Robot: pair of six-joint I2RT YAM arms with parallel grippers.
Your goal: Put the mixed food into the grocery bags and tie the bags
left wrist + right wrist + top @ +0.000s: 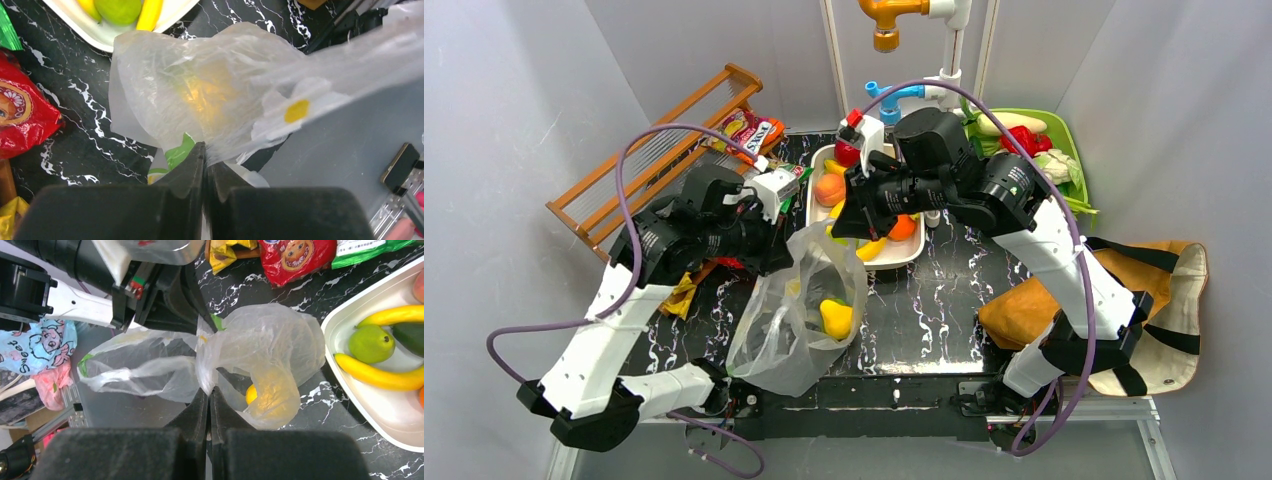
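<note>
Right wrist: clear bag [270, 350] tight inside right jaws and left jaws.

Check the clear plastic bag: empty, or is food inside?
Not empty: a yellow fruit shows through the film of the clear plastic bag. Whether more is inside, cannot tell. The left gripper and right gripper pinch it.

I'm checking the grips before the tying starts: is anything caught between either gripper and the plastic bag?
Nothing visible. The left gripper and the right gripper are each shut straight on the thin film of the plastic bag near its top, with nothing else pinched in between.
</note>
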